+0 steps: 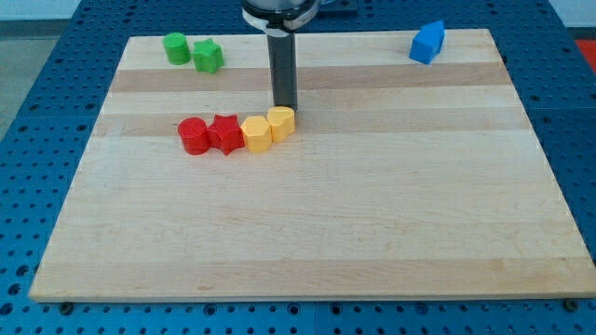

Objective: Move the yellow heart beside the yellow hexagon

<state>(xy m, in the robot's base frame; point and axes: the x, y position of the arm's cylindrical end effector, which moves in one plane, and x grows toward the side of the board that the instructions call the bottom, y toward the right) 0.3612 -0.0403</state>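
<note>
The yellow heart (282, 122) sits just above the board's middle and touches the yellow hexagon (257, 135) on its lower left. My tip (284, 106) is at the heart's upper edge, touching it or very nearly. The rod rises from there to the view's top.
A red star (225, 134) touches the hexagon's left side, and a red cylinder (194, 136) touches the star. A green cylinder (176, 47) and a green star (208, 57) lie at the top left. A blue block (427, 43) lies at the top right. The wooden board (372, 223) rests on a blue perforated table.
</note>
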